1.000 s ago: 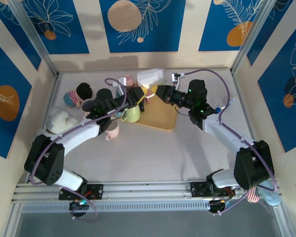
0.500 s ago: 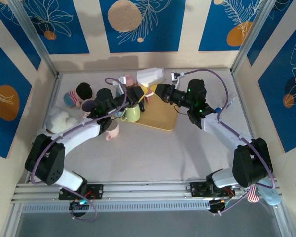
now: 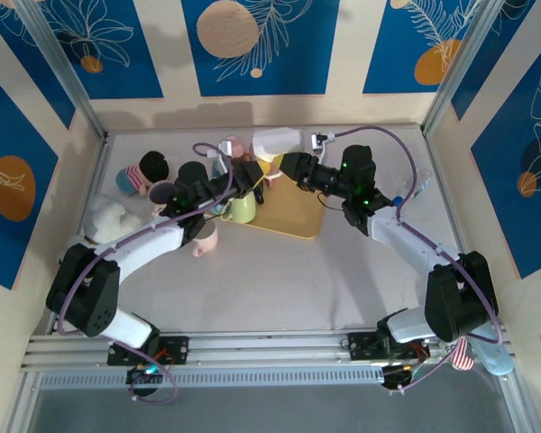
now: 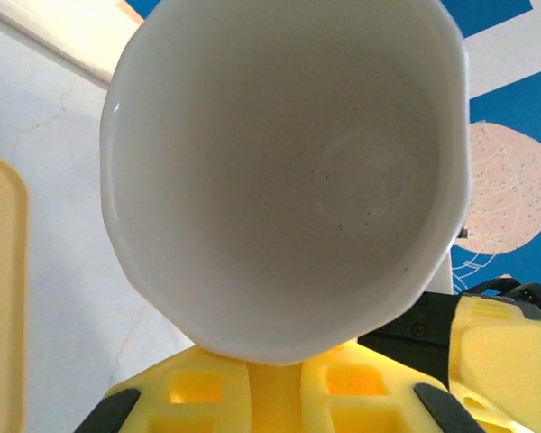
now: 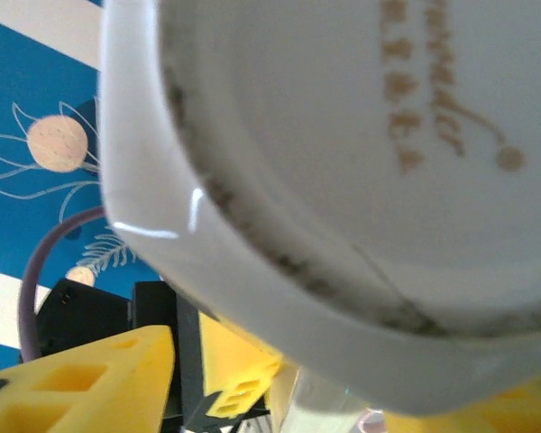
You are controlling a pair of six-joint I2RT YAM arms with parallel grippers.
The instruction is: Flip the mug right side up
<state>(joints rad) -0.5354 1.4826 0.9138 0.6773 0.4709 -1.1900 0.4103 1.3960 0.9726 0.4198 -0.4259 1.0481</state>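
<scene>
A white mug [image 3: 278, 142] hangs above the far edge of the yellow tray [image 3: 293, 216], between my two grippers. My left gripper [image 3: 261, 168] is shut on its rim. In the left wrist view I look straight into the mug's hollow inside [image 4: 279, 171], and the gripper [image 4: 275, 365] pinches the lower rim between yellow fingers [image 4: 198, 388]. My right gripper [image 3: 286, 166] stands open close to the mug's base. The right wrist view has the printed underside of the mug [image 5: 343, 135] near the lens, with one yellow finger [image 5: 81, 379] well off to the side.
A green cup [image 3: 242, 207] stands at the tray's left edge and a pink cup [image 3: 206, 239] lies nearer. Soft toys [image 3: 108, 219] and a doll [image 3: 135, 179] sit at the left. A pink object [image 3: 233, 146] is at the back. Walls enclose three sides.
The right gripper's jaws have opened off the mug. The left gripper has closed on the rim. The mug has stayed at about the same height.
</scene>
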